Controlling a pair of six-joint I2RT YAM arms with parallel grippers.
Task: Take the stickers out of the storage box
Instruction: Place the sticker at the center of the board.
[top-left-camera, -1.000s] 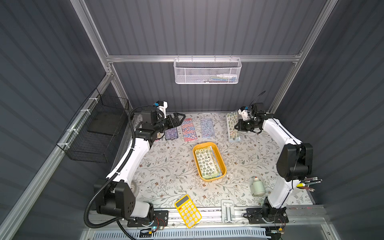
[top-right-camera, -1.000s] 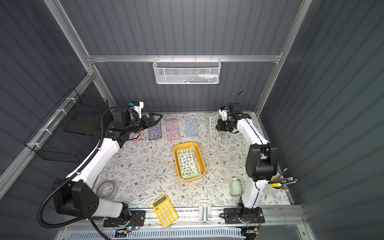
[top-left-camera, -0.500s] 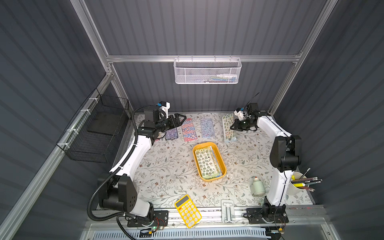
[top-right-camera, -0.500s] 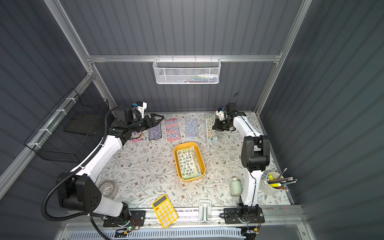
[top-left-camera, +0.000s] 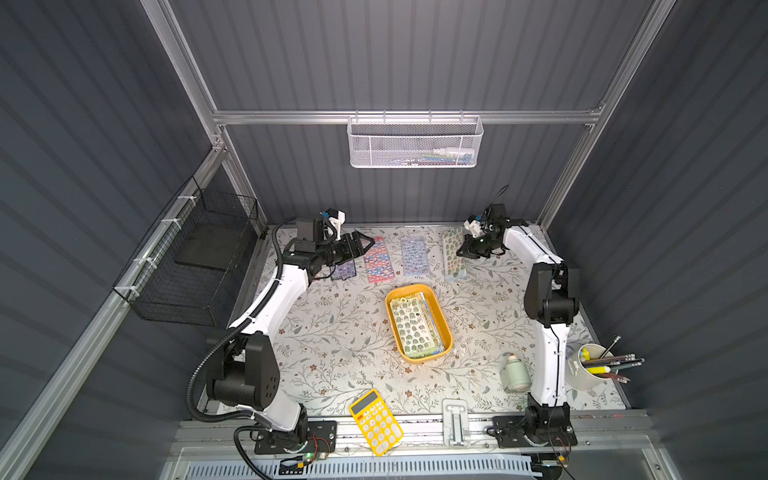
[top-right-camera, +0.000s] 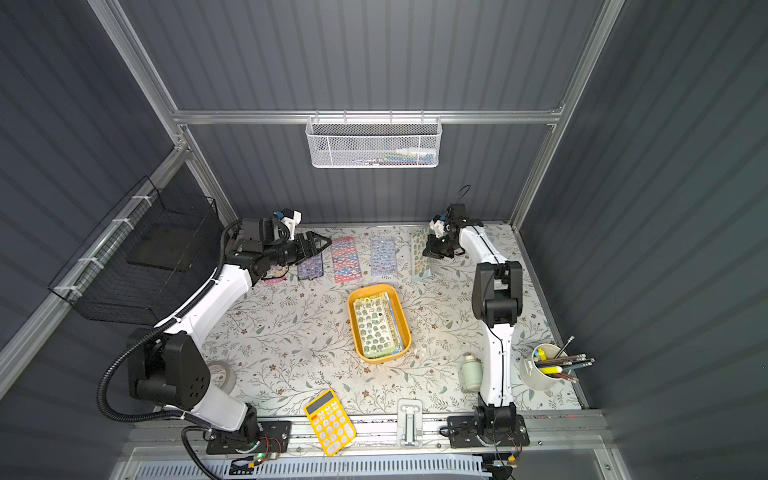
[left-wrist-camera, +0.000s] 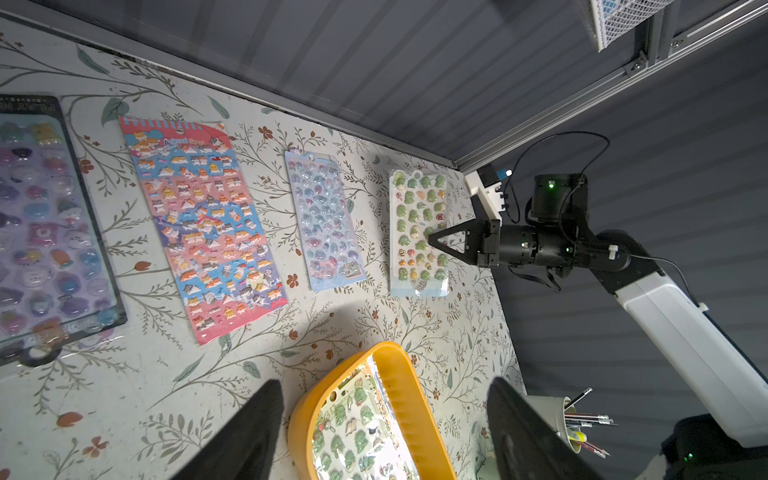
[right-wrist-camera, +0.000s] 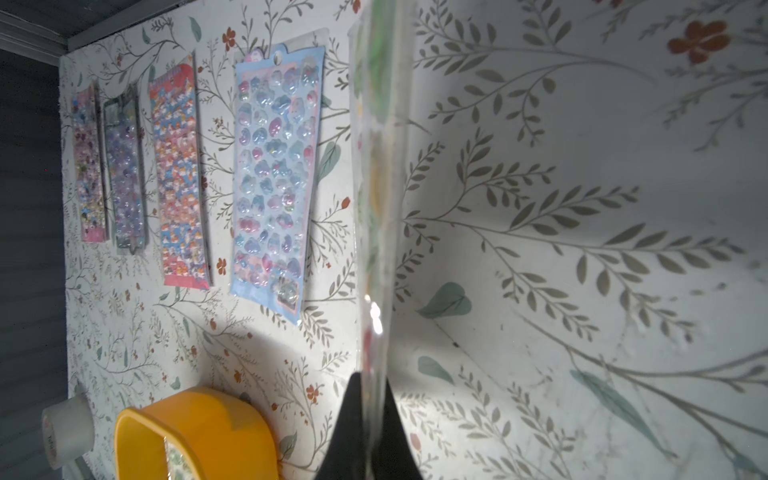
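Note:
The mustard storage box (top-left-camera: 389, 318) (top-right-camera: 351, 322) stands mid-table with a stack of stickers (top-left-camera: 413, 326) (left-wrist-camera: 353, 428) in it, a green sheet on top. Four more sheets lie in a row by the back wall: pink, purple (top-left-camera: 344, 270), pink-and-blue (top-left-camera: 377, 259) and pale blue (top-left-camera: 413, 255). My right gripper (top-left-camera: 461, 251) (right-wrist-camera: 370, 378) is shut on the edge of a green sticker sheet (top-left-camera: 453, 259) (left-wrist-camera: 419, 232) at the right end of that row. The sheet tilts up at the held edge. My left gripper (top-left-camera: 365, 243) (left-wrist-camera: 384, 384) hangs open over the row's left end, holding nothing.
A yellow calculator (top-left-camera: 376, 422) lies at the front edge. At the front right are a small bottle (top-left-camera: 515, 372) and a cup of pencils (top-left-camera: 590, 365). A tape roll (top-right-camera: 222, 374) sits behind the left arm. A white mesh basket (top-left-camera: 415, 141) and a black wire basket (top-left-camera: 195, 262) hang on the walls.
My right gripper has carried the green sheet a little to the left, its elbow sinking. The left gripper's fingers have narrowed slightly and stay open.

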